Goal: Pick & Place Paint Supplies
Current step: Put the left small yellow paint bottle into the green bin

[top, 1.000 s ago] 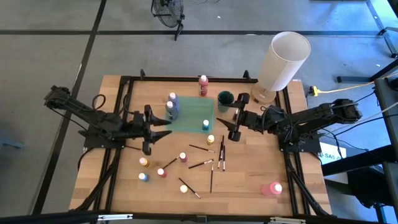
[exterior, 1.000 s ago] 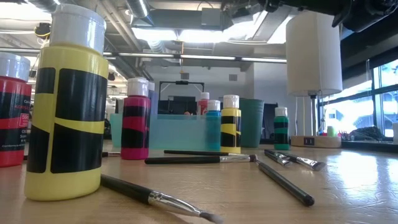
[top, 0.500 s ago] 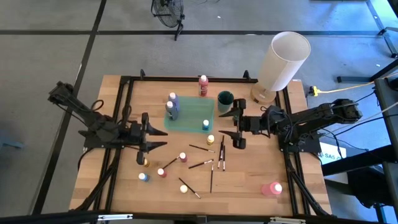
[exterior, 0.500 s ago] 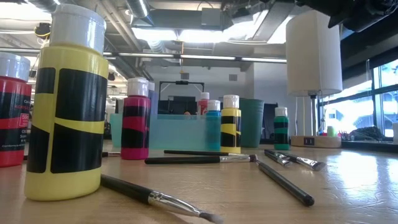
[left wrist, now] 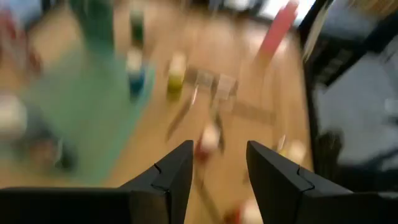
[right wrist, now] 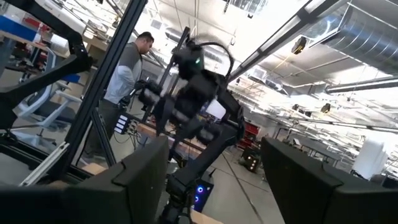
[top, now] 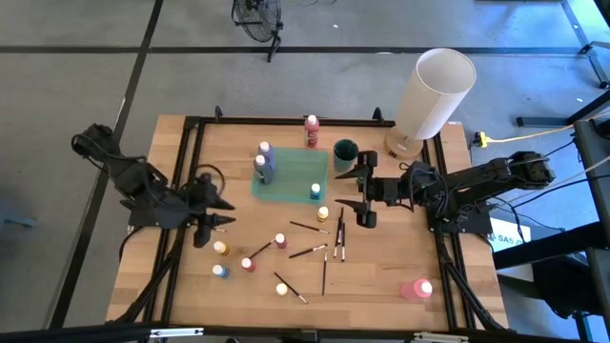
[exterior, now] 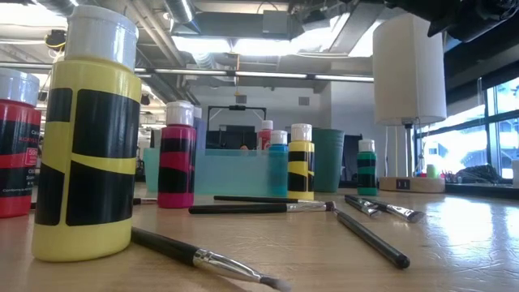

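Small white-capped paint bottles stand upright on the wooden table: an orange one (top: 220, 248), a pink one (top: 280, 240), a red one (top: 248, 264) and a yellow one (top: 323, 214). Thin dark brushes (top: 310, 252) lie flat among them. A teal tray (top: 291, 176) holds a purple bottle (top: 264, 152) and a blue one (top: 315, 191). My left gripper (top: 227, 217) hovers open above the table's left part, near the orange bottle, slanting downward, with nothing between its fingers (left wrist: 177, 171). My right gripper (top: 341, 191) hangs open right of the tray, pointing up into the room (right wrist: 214, 149).
A big white cylinder (top: 434, 90) stands at the far right corner, a dark green cup (top: 344, 152) beside the tray, a red bottle (top: 312, 129) behind it. A pink bottle (top: 416, 289) stands near the front right. A person (right wrist: 127, 68) stands beyond the table.
My left gripper has drawn back from the teal tray toward the table's left and near edges and has tipped to slant downward. My right gripper has turned a little in place. The bottles and brushes have stayed where they were.
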